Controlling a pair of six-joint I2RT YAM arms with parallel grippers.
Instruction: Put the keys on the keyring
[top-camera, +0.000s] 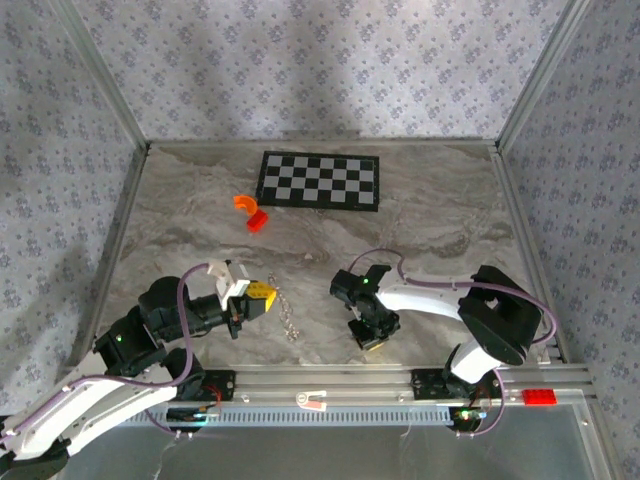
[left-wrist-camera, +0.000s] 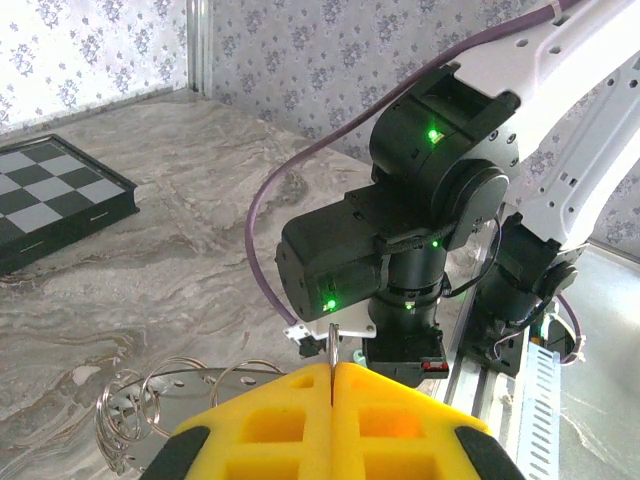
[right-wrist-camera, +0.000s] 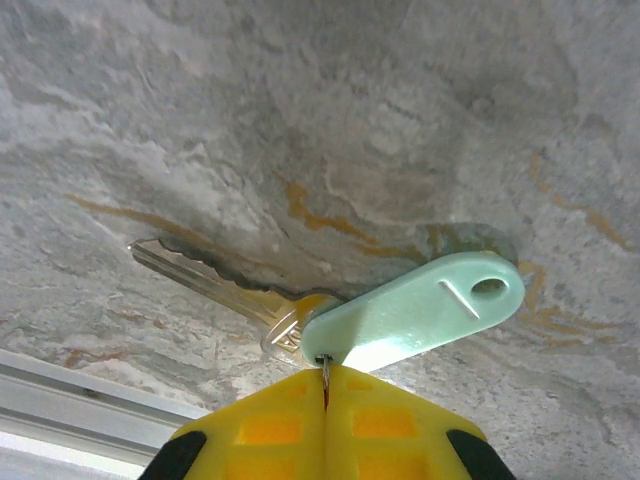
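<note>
Since right end effector (right-wrist-camera: 325, 380) pinches keys (right-wrist-camera: 410, 310) and left end effector (left-wrist-camera: 331, 372) pinches keyring (top-camera: 289, 320) by bare edges, either could slip while threading.

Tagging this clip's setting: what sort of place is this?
Probably a lab robot test cell, not a home: a marble-look tabletop boxed in by patterned panels on metal framing, with a checkerboard that looks like a calibration target.

The checkerboard (top-camera: 319, 180) lies far, a curved piece (top-camera: 244, 203) and a block (top-camera: 257, 222) just near-left of it. Near, the chain (top-camera: 289, 315) lies right of the left gripper (top-camera: 268, 292), the keys (right-wrist-camera: 410, 315) at the right gripper (top-camera: 372, 342).
</note>
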